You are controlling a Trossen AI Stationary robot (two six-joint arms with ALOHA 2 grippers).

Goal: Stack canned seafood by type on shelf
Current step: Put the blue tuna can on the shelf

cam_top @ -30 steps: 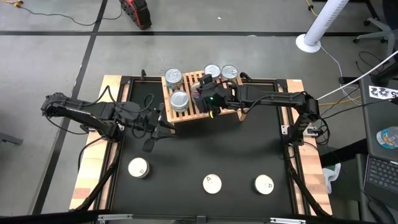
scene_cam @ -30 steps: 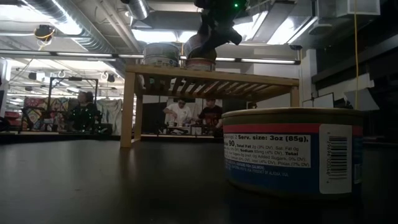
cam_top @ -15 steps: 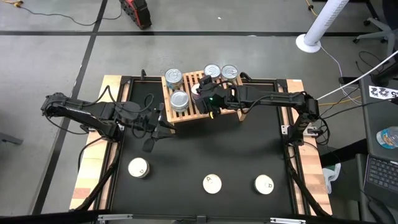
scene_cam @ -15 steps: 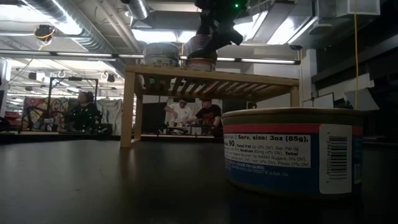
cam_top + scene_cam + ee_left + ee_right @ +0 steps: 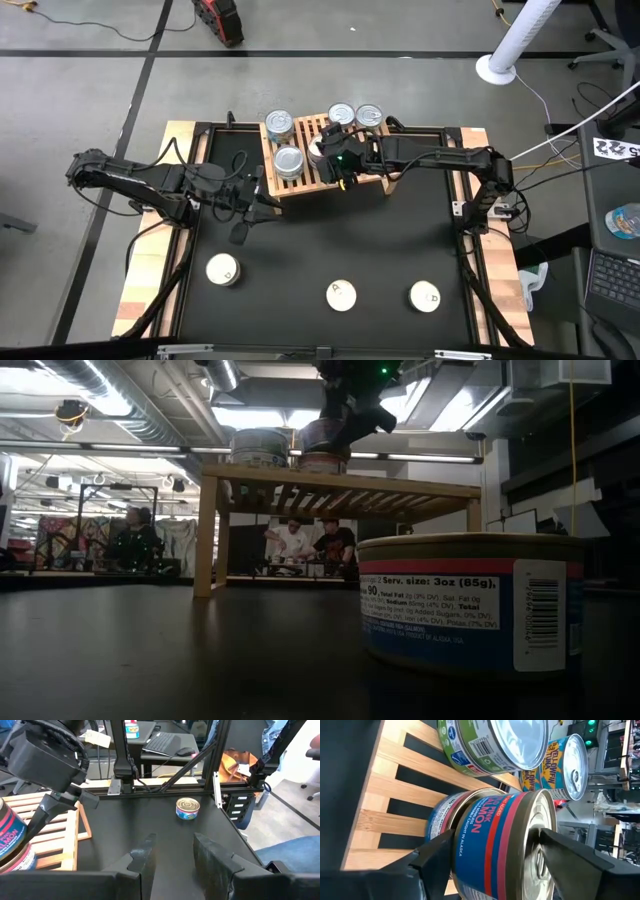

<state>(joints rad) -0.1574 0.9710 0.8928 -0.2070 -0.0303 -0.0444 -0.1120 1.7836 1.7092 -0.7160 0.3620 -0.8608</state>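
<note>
The light-wood shelf stands at the table's far middle with several cans on it. Over its middle my right gripper is open and tipped downward. Its fingers stand on either side of a blue-and-red salmon can that sits on top of a second can. A green can and a yellow tuna can stand farther along the slats. My left gripper hangs open above the table to the shelf's left, with nothing between its fingers. Three white-lidded cans rest near the front edge.
In the left wrist view one of the front cans sits on the black tabletop, toward the right rail. Wooden side rails line the table on both sides. Free tabletop lies between the shelf and the front cans. In the low view, people sit in the room behind the shelf.
My right gripper has opened around the top salmon can and tipped a little. The can stays on the stack, and its lid now shows beside the gripper in the high view.
</note>
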